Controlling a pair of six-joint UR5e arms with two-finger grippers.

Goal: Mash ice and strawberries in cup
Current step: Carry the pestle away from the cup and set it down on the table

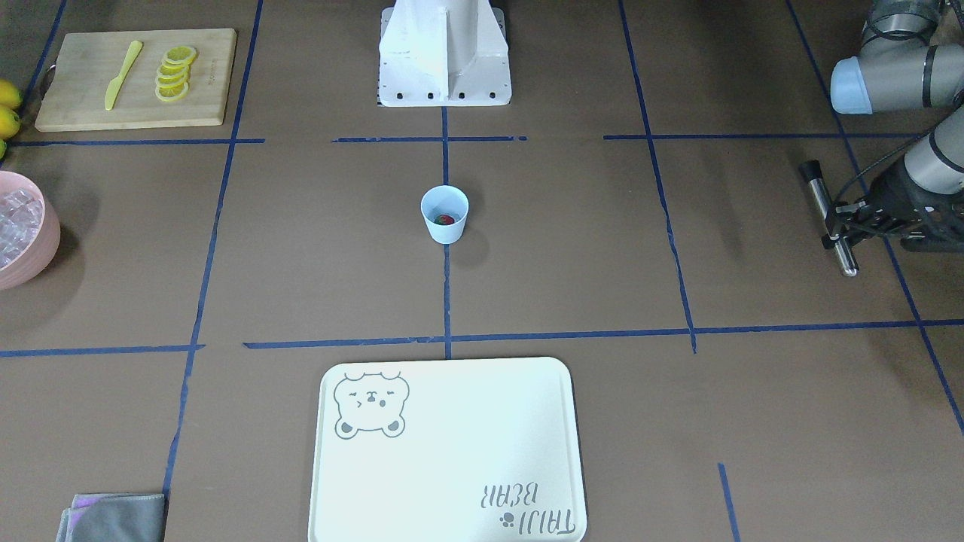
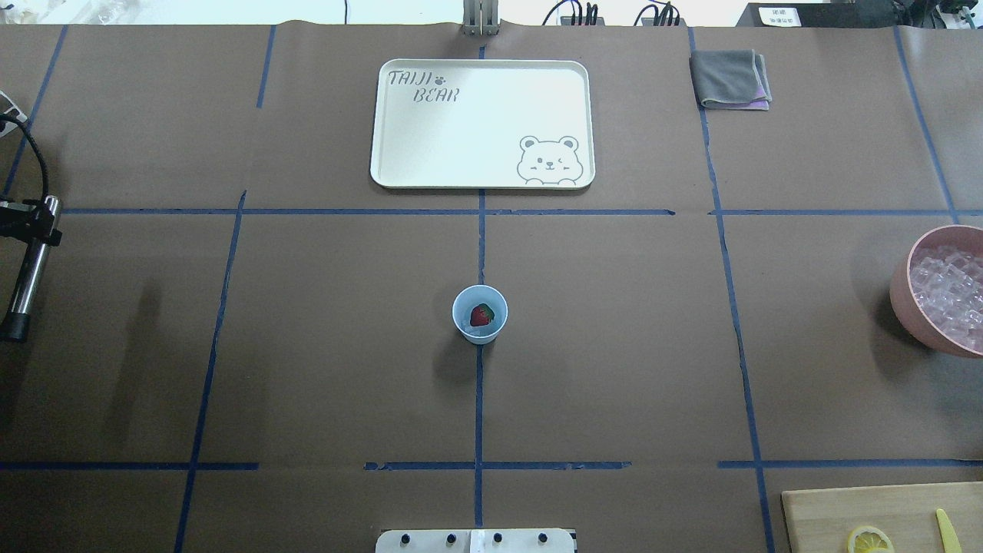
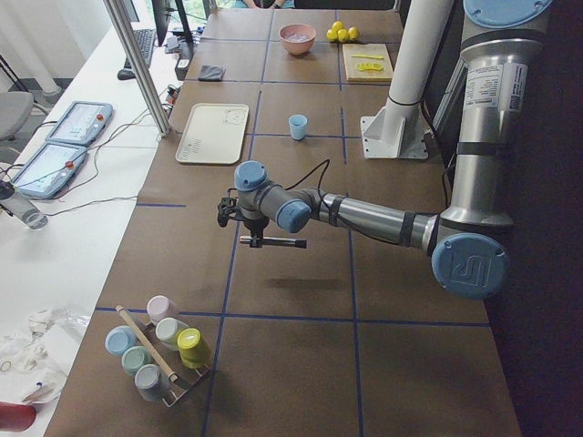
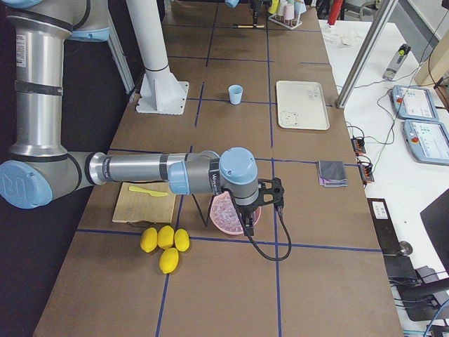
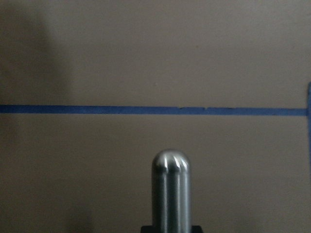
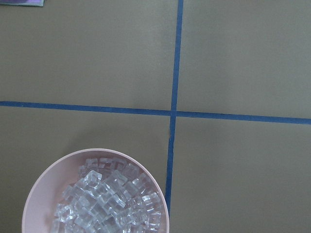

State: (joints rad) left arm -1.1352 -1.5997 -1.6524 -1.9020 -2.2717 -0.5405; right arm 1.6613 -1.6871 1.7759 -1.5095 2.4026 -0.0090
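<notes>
The pale blue cup (image 1: 445,214) stands upright at the table's centre on the blue tape line, and shows in the overhead view (image 2: 479,313). One red strawberry (image 2: 481,315) lies inside it; whether ice lies under it I cannot tell. Ice cubes (image 6: 109,201) fill the pink bowl (image 2: 902,292) at the robot's right. My left gripper (image 1: 834,223) is shut on a metal rod with a rounded tip (image 5: 170,187) and holds it level above the table, far from the cup. My right gripper (image 4: 247,210) hovers over the pink bowl; I cannot tell whether it is open or shut.
A white bear tray (image 2: 482,123) lies beyond the cup. A grey cloth (image 2: 729,78) lies far right. A wooden board (image 1: 135,79) holds lemon slices and a yellow knife. Whole lemons (image 4: 165,242) lie by the bowl. A rack of small cups (image 3: 159,350) stands at the left end.
</notes>
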